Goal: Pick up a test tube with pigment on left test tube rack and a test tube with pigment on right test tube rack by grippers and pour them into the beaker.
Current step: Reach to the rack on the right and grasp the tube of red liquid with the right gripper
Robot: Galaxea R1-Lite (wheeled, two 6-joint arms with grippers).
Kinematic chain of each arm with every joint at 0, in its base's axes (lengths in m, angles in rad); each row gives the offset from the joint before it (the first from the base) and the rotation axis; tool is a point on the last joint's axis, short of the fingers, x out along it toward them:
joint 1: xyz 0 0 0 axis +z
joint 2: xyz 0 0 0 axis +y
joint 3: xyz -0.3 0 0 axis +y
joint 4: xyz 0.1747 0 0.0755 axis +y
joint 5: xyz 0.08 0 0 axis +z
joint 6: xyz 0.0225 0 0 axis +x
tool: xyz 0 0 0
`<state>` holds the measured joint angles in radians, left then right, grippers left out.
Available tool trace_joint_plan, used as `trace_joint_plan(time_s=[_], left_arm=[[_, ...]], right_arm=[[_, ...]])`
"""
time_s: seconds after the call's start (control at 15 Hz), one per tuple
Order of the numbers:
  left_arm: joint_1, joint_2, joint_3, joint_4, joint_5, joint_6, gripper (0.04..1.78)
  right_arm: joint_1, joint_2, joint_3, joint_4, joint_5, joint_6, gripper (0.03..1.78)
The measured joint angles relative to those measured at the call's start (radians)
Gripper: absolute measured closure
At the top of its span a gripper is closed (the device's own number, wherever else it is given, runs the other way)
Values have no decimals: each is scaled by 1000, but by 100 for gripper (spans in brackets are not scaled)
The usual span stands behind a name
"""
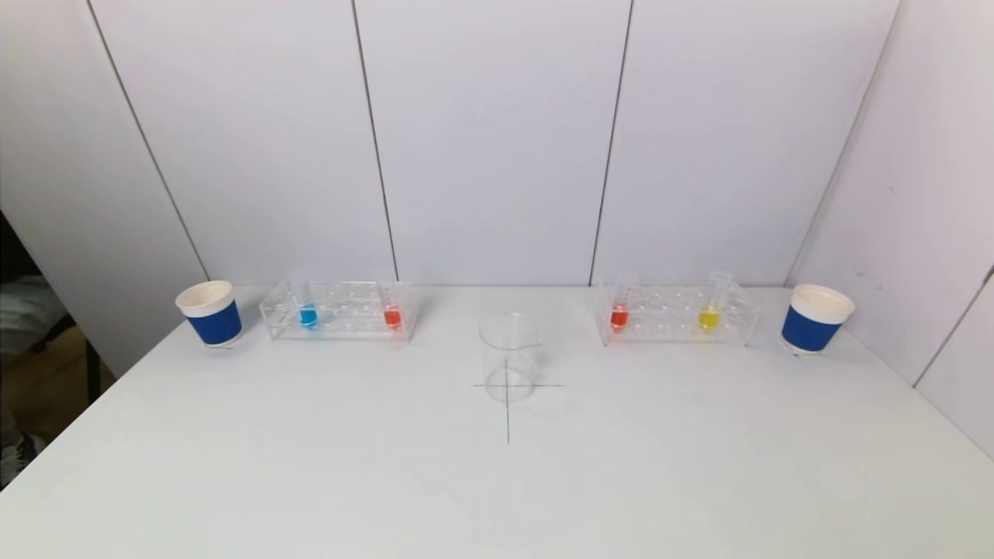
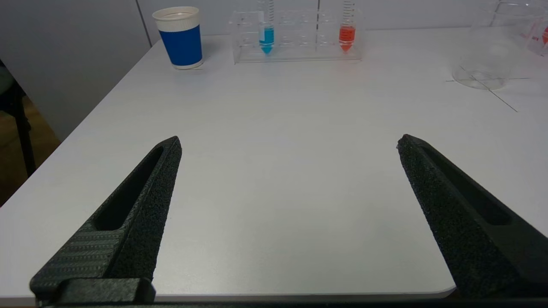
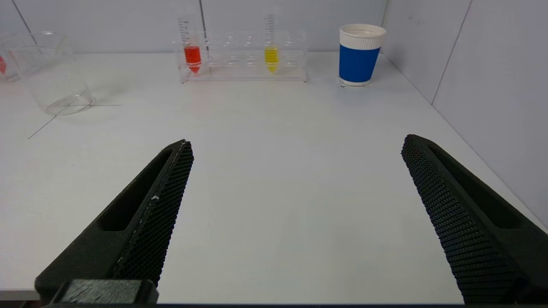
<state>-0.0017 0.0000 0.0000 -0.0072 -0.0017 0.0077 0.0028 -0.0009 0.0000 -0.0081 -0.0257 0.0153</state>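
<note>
A clear left test tube rack (image 1: 342, 312) at the back left holds a blue-filled tube (image 1: 308, 314) and an orange-red tube (image 1: 392, 316). The right test tube rack (image 1: 675, 314) holds a red tube (image 1: 619, 316) and a yellow tube (image 1: 708, 318). An empty glass beaker (image 1: 509, 357) stands between them on a pencilled cross. Neither arm shows in the head view. My left gripper (image 2: 289, 143) hangs open over bare table near the front edge, far from the blue tube (image 2: 266, 36). My right gripper (image 3: 296, 143) is likewise open and empty, well short of the red tube (image 3: 192, 55) and yellow tube (image 3: 271, 57).
A blue-and-white paper cup (image 1: 210, 313) stands outside the left rack and another cup (image 1: 815, 318) outside the right rack. White wall panels close the back and right side. The table (image 1: 497, 481) drops off at its left edge.
</note>
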Motion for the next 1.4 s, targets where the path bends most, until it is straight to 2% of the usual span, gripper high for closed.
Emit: trace_joint_plan(time_s=[1.4], left_arm=[[0, 0, 0, 0, 0, 0, 6]], right_arm=[[0, 0, -20, 9, -4, -1, 4]])
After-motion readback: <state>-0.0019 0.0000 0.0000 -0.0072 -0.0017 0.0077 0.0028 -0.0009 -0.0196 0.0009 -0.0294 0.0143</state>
